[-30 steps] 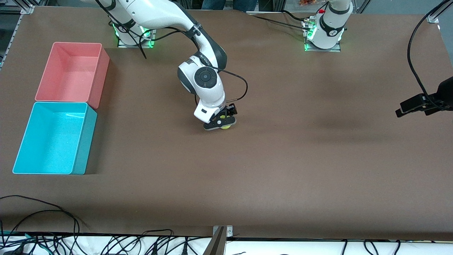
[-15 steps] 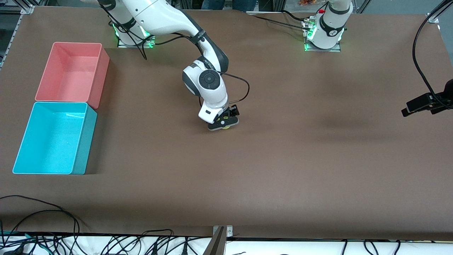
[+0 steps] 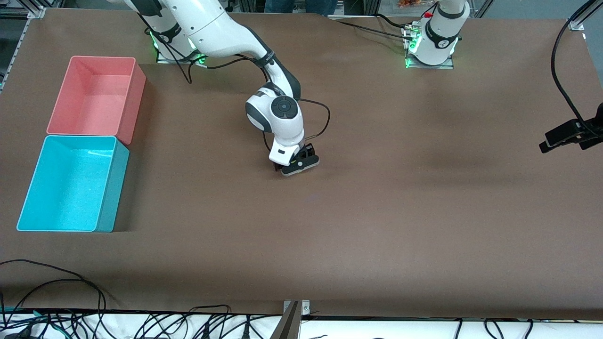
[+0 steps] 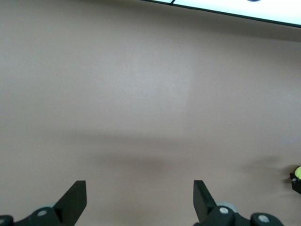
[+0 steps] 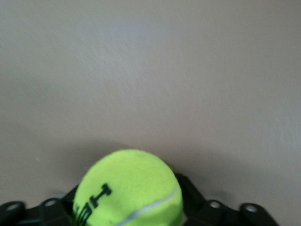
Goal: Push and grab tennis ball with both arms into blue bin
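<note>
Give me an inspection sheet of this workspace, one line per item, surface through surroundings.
Surface: brown table, bare in the middle.
Job's things: tennis ball between the right gripper's fingers at mid-table; blue bin at the right arm's end, nothing in it.
Clutter: pink bin beside the blue bin, farther from the front camera.
Grippers: right gripper down at the table, around the ball; left gripper open over bare table, waiting.
Cables: black cables along the near edge.
Surroundings: metal frame at the corners.

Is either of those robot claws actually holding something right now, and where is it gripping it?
The right gripper has the tennis ball between its fingers, closing on its sides, low at the table's middle. The left gripper holds nothing.
</note>
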